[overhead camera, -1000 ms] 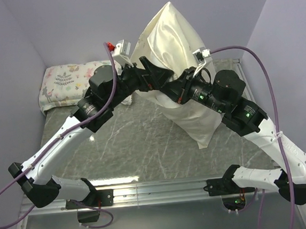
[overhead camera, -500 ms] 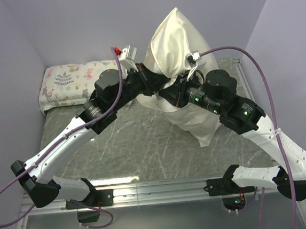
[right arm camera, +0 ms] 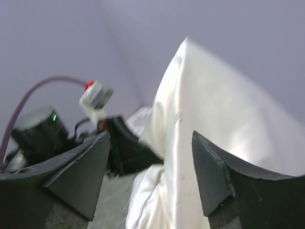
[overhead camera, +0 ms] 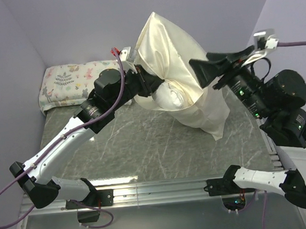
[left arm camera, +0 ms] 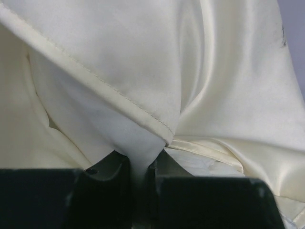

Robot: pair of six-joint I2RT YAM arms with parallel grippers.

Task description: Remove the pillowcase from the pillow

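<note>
Above the table (overhead camera: pixel 134 148), left hand (left arm camera: pixel 141 164) clamps pillow (overhead camera: pixel 167 98) — right hand (right arm camera: pixel 150 137) (beside pillowcase (overhead camera: pixel 174 48)) apart.

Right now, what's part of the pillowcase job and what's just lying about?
In the job: pillowcase, pillow, left gripper pinching the pillow, right gripper open.
Lying about: floral pillow, back left on the table.

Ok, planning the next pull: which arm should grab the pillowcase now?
Right. The right gripper is open and free beside the pillowcase, while the left gripper is clamped on the pillow poking out under the hem, probably anchoring it.
</note>
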